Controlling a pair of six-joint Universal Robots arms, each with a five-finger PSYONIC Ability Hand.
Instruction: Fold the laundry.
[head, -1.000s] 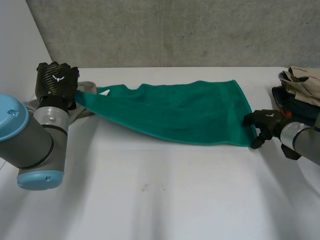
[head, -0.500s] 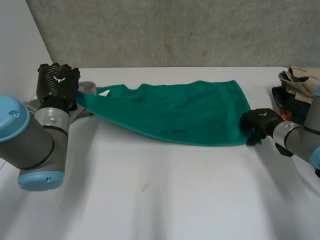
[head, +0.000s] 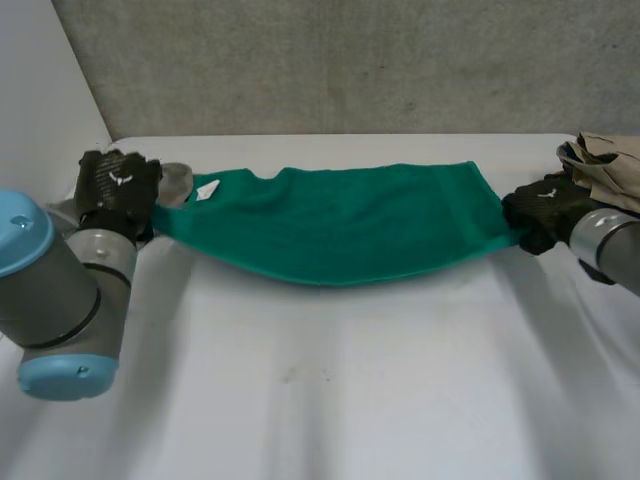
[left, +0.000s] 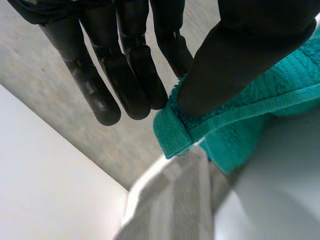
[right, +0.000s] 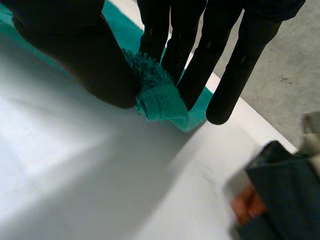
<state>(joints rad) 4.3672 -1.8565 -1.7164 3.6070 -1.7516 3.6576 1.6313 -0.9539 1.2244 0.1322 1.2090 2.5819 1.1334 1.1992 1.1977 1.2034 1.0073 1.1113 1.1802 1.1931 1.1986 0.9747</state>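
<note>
The green towel (head: 340, 225) is held stretched across the upper middle of the frame, above the white table (head: 330, 380), its lower edge bowed downward. Its left corner is pinched between thumb and fingers by the left hand (head: 117, 185), beside a grey cloth (head: 175, 182). Its right corner is pinched likewise by the right hand (head: 545, 208), near a pile of clothes (head: 608, 165) at the right edge.

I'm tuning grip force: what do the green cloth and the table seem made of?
Green cloth: likely cotton terry, matte; fuzzy looped pile and a flat stitched hem show. Table: smooth white top, perhaps laminate or painted board; soft sheen, can't tell which.
</note>
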